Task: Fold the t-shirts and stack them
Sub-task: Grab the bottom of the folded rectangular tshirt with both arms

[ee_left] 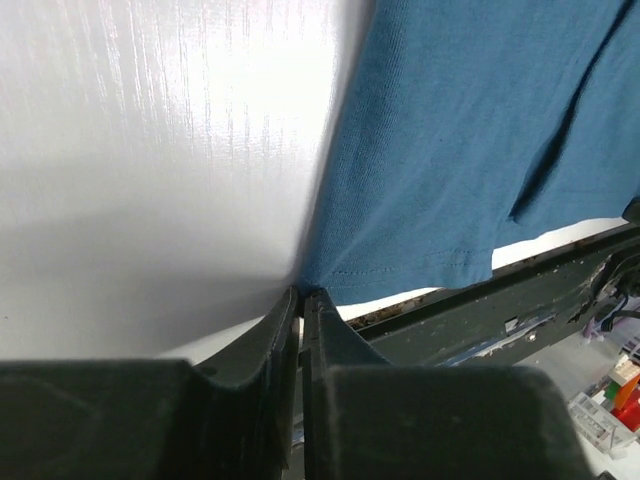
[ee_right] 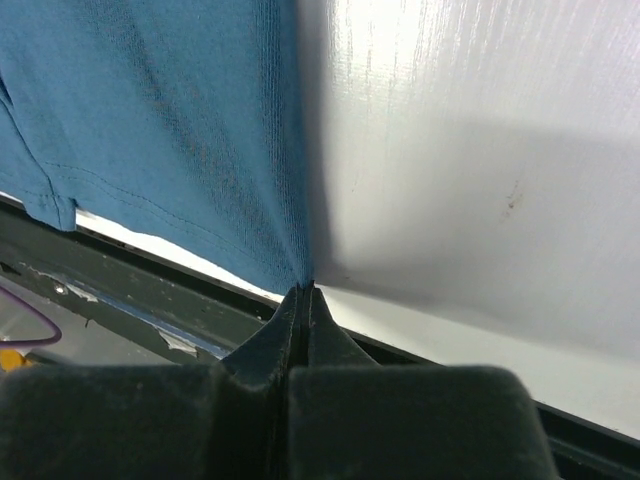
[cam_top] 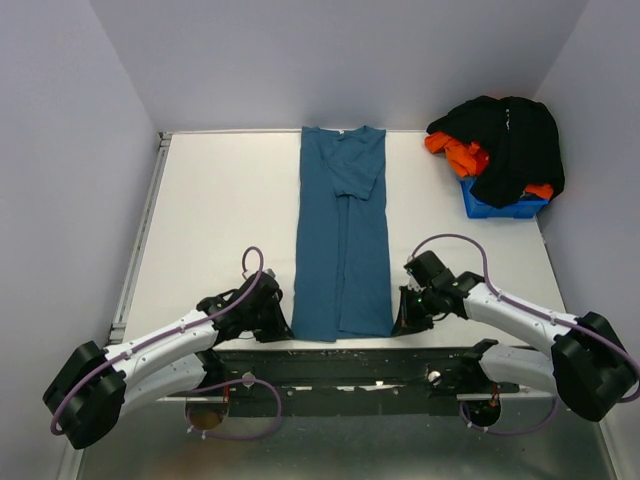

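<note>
A teal-blue t-shirt (cam_top: 340, 240) lies on the white table (cam_top: 220, 220), folded lengthwise into a long strip with its collar at the far edge. My left gripper (cam_top: 283, 318) sits at the strip's near left corner. In the left wrist view the jaws (ee_left: 302, 292) are pinched together on the corner of the teal cloth (ee_left: 470, 130). My right gripper (cam_top: 400, 318) is at the near right corner, and its jaws (ee_right: 304, 288) are shut on the hem edge of the cloth (ee_right: 150, 120). Black (cam_top: 515, 140) and orange (cam_top: 455, 152) t-shirts are heaped at the back right.
The heap of shirts rests on a small blue bin (cam_top: 500, 208) in the far right corner. A dark metal rail (cam_top: 350, 365) runs along the table's near edge, just on the near side of both grippers. Grey walls enclose the table on three sides.
</note>
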Controlling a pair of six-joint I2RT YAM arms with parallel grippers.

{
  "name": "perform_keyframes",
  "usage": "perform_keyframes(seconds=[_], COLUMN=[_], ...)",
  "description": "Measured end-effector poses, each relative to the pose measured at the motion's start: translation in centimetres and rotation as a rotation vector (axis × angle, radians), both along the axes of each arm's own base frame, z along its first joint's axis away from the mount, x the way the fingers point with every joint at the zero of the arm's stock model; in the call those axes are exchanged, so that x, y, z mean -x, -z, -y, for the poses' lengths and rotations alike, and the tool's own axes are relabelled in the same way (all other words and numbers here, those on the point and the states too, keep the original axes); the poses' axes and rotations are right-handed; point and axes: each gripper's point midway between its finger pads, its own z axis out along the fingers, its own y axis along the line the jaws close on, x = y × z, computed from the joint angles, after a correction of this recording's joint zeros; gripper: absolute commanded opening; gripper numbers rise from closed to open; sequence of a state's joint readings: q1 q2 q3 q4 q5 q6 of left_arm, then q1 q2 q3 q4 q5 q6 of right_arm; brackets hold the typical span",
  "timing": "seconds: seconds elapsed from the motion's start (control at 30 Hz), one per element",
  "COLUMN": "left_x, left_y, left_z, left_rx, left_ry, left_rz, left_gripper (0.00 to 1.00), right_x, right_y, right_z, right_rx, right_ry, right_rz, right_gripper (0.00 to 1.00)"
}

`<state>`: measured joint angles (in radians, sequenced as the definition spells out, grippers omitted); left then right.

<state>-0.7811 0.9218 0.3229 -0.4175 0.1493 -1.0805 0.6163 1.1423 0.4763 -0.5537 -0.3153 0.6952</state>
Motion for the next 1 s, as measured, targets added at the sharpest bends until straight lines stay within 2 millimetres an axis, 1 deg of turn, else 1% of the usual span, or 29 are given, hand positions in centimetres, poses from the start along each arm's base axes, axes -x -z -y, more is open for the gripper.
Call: perform_keyframes(seconds=[0.07, 0.1, 0.13, 0.3, 0.57, 0.7, 0.77, 0.83, 0.9, 0.97, 1.0], left_x=[0.0, 0.0, -0.1, -0.1, -0.3, -0.8, -1.3, -2.2, -3.8, -6.0, -7.8], left_y=[0.0, 0.0, -0.1, -0.2, -1.1, -1.7, -2.4, -3.4, -5.1, -7.0, -8.1], left_z=[0.0, 0.1, 0.1, 0.1, 0.2, 0.7, 1.2, 1.6, 2.2, 2.7, 2.8], left_rx=[0.001, 0.003, 0.004, 0.006, 0.032, 0.046, 0.048, 0.049, 0.055, 0.062, 0.059], left_ry=[0.0, 0.001, 0.002, 0.009, 0.022, 0.037, 0.049, 0.055, 0.056, 0.039, 0.018], left_rz=[0.0, 0.002, 0.003, 0.013, 0.051, 0.079, 0.095, 0.123, 0.165, 0.214, 0.242], left_gripper=[0.06, 0.01, 0.0, 0.0, 0.0, 0.0, 0.0, 0.0, 0.0, 0.0, 0.0], right_x=[0.1, 0.1, 0.2, 0.1, -1.1, -1.8, -2.4, -3.4, -4.7, -6.4, -7.4], right_y=[-0.1, -0.1, -0.2, -0.8, -3.6, -4.5, -5.0, -5.8, -6.7, -7.8, -8.4], right_z=[0.1, 0.1, 0.1, -0.1, -0.9, -1.3, -1.4, -1.6, -1.7, -1.7, -1.7], right_rx=[0.002, 0.002, 0.002, -0.018, -0.07, -0.08, -0.077, -0.066, -0.05, -0.031, -0.024], right_ry=[-0.002, -0.004, -0.004, -0.008, -0.008, 0.0, 0.009, 0.023, 0.04, 0.065, 0.08], right_rz=[-0.001, -0.001, -0.001, 0.011, 0.084, 0.107, 0.127, 0.16, 0.196, 0.233, 0.254], right_gripper=[0.01, 0.01, 0.01, 0.01, 0.01, 0.01, 0.01, 0.01, 0.01, 0.01, 0.01])
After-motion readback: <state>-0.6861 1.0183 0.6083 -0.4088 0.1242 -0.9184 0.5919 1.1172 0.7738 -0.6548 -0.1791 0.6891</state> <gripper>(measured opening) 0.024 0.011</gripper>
